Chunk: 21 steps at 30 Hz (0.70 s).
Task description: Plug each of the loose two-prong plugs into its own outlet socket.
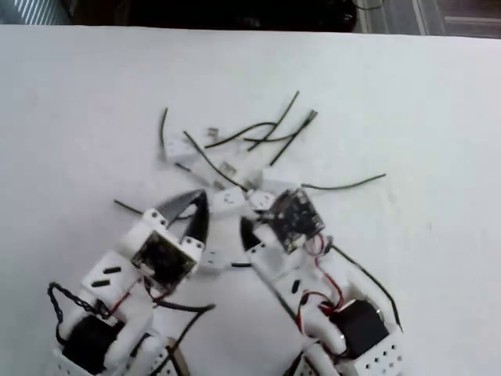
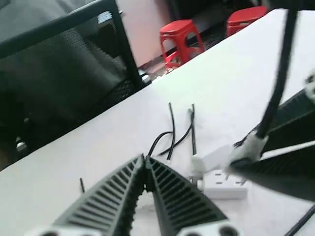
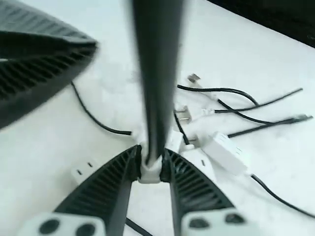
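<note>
My right gripper (image 3: 150, 164) is shut on a white two-prong plug (image 3: 149, 172); its black cord (image 3: 156, 73) runs back toward the camera. The left wrist view shows that plug (image 2: 250, 146) pinched in dark fingers (image 2: 285, 172) above a white outlet socket (image 2: 224, 186). My left gripper (image 2: 146, 164) is shut with nothing in it, close beside the right one (image 1: 249, 233). From above, the left gripper (image 1: 196, 211) sits just short of a socket (image 1: 228, 197). Further sockets (image 3: 226, 152) (image 3: 83, 169) and loose plugs (image 3: 184, 115) (image 3: 194, 78) lie ahead.
A tangle of black cords (image 1: 266, 137) and white sockets (image 1: 180, 147) covers the middle of the white table (image 1: 407, 102). One long cord (image 1: 344, 186) trails right. Red stools (image 2: 179, 37) and a black mesh chair (image 2: 64, 73) stand beyond the table edge.
</note>
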### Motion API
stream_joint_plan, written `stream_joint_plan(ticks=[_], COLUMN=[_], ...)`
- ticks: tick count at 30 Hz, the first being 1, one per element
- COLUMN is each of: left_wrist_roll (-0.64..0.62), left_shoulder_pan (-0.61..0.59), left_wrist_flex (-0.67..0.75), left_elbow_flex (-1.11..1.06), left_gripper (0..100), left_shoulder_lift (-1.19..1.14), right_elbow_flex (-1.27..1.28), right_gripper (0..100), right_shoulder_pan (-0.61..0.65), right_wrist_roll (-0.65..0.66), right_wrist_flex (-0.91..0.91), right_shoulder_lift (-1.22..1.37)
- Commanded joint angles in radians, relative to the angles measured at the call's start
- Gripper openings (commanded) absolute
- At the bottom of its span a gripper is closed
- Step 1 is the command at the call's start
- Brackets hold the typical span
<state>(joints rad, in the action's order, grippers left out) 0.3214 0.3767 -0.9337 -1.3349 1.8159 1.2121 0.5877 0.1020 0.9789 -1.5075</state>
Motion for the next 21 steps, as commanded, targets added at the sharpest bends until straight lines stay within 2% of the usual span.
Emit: stream_joint_plan(ticks=[1, 3, 14, 17, 21], left_wrist_roll=[0.080, 0.130, 0.203, 0.203, 0.203], left_shoulder_pan=[-0.044, -0.044, -0.047, -0.051, -0.051], left_wrist_flex=[-0.068, -0.117, -0.238, -0.244, -0.244], left_elbow_flex=[0.032, 0.031, 0.037, 0.100, 0.256], left_gripper=[2, 2, 2, 2, 2], left_shoulder_lift=[-0.008, -0.010, -0.033, -0.148, -0.423], right_elbow_flex=[0.020, 0.048, 0.241, 0.281, 0.292], right_gripper=[1.6, 1.6, 1.6, 1.6, 1.6], right_shoulder_pan=[-0.136, -0.194, -0.432, -0.472, -0.516], right_wrist_roll=[0.008, 0.003, -0.005, -0.048, -0.089], right_wrist_flex=[-0.007, -0.018, -0.209, -0.268, -0.325], right_shoulder_lift=[-0.001, -0.001, -0.001, -0.001, -0.001])
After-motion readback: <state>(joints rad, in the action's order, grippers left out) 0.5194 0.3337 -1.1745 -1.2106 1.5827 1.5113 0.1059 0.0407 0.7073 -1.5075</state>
